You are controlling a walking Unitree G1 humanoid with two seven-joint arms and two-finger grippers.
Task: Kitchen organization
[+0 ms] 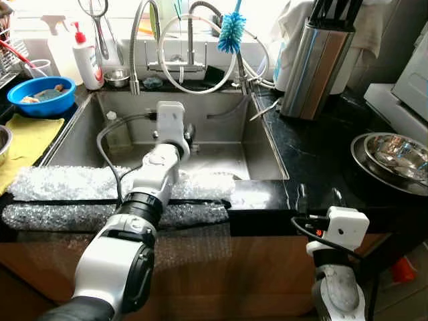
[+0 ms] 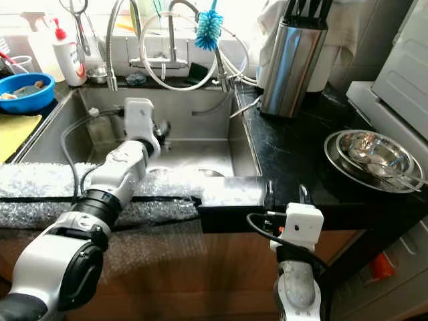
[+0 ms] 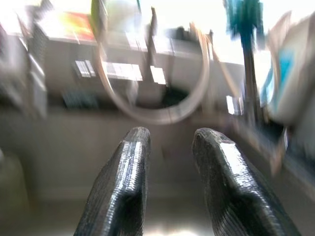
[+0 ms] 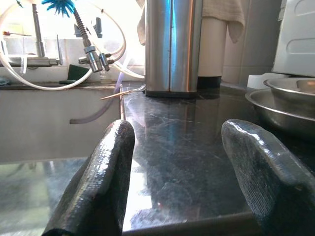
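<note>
Reaching left gripper point(image 3: 170, 172) over sink point(image 1: 261, 144); jaws apart

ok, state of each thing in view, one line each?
Left pincer: open, empty, over the steel sink.
Right pincer: open, empty, at the black counter edge.
Stacked steel bowls: upright on the counter.
Blue plastic bowl: upright, holding something.
</note>
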